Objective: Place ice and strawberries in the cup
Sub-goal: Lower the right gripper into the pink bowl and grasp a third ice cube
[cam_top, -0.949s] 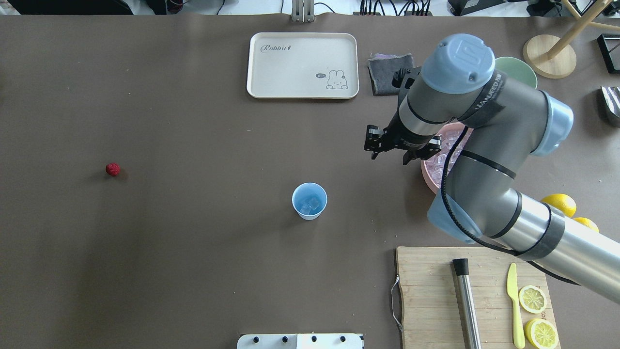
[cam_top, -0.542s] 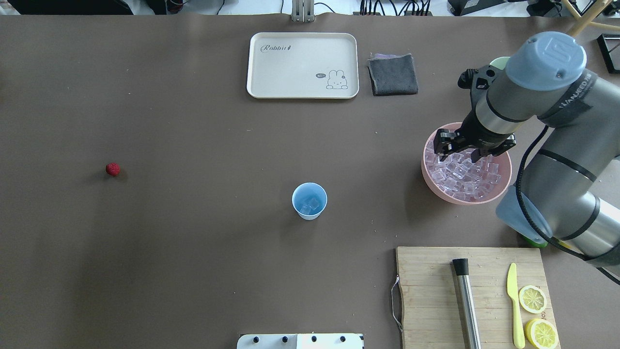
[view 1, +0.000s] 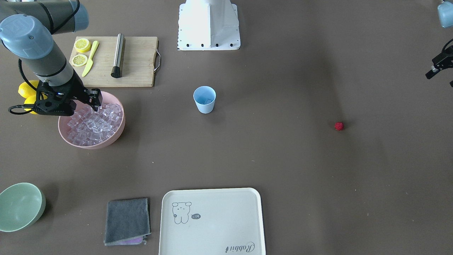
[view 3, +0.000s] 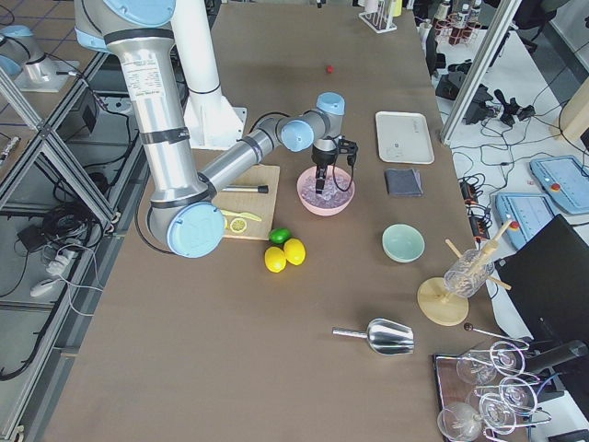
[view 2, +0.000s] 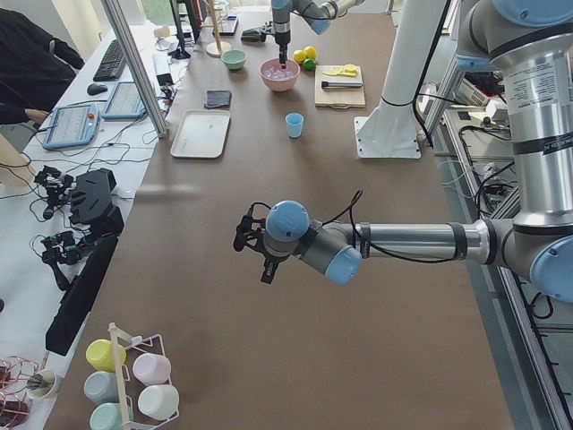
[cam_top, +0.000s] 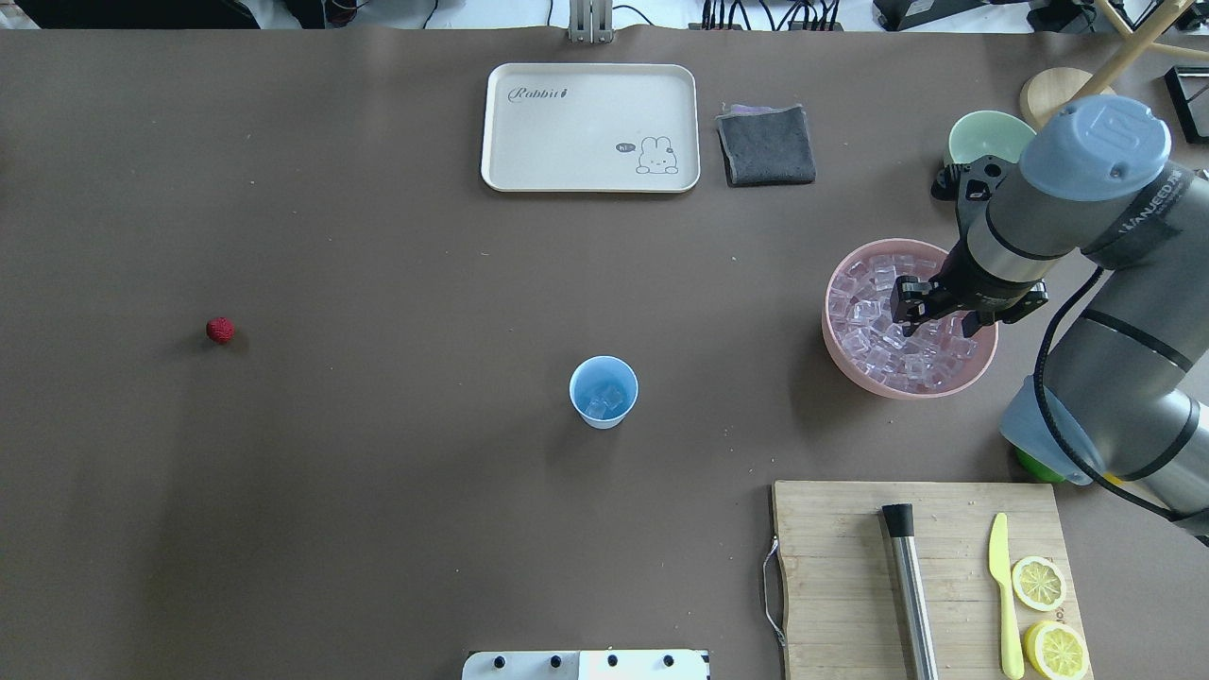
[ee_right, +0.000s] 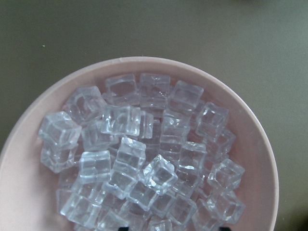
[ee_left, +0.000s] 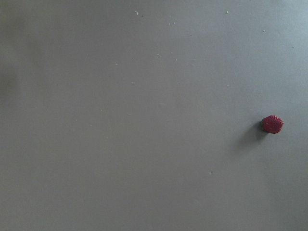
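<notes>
The light blue cup (cam_top: 604, 392) stands mid-table with a few ice cubes (cam_top: 604, 400) in it; it also shows in the front view (view 1: 204, 100). The ice pile (cam_top: 878, 321) fills the pink bowl (cam_top: 841, 354). My right gripper (cam_top: 945, 319) hangs open just over the ice in the bowl's right half, holding nothing. The right wrist view looks straight down on the cubes (ee_right: 144, 159). The red strawberry (cam_top: 220, 330) lies alone at the far left. My left gripper (view 1: 439, 67) hovers well away from it; the left wrist view shows only the berry (ee_left: 272, 124).
A cream tray (cam_top: 589, 127), a grey cloth (cam_top: 766, 144) and a pale green bowl (cam_top: 982, 137) lie at the back. A cutting board (cam_top: 841, 567) holds a steel bar (cam_top: 911, 595), a knife (cam_top: 1003, 595) and lemon halves (cam_top: 1039, 583). Lemons (view 1: 26, 88) sit beside the pink bowl.
My right arm has swung right, from beside the pink bowl's left rim to over its right half, and come down closer to the ice. Cup and strawberry have not moved.
</notes>
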Robot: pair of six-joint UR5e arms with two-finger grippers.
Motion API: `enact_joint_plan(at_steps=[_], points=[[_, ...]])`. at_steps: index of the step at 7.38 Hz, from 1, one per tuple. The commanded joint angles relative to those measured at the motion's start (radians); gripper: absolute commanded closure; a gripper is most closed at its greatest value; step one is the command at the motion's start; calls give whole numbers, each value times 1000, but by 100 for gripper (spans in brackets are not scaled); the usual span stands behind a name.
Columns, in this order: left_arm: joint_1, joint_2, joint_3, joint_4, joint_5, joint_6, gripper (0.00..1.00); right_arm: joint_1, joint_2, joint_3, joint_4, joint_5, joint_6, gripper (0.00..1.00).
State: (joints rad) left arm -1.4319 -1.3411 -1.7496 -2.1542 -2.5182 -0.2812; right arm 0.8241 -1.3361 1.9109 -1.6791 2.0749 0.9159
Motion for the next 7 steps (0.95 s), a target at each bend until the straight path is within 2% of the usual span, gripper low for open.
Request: enact_joint_plan(at_steps=[1, 7], points=[[1, 0, 1, -3, -2, -4, 3, -20, -1, -13, 1, -1, 6, 37], [1, 0, 1, -4, -2, -4, 3, -57, -1, -26, 1, 1, -49, 44]])
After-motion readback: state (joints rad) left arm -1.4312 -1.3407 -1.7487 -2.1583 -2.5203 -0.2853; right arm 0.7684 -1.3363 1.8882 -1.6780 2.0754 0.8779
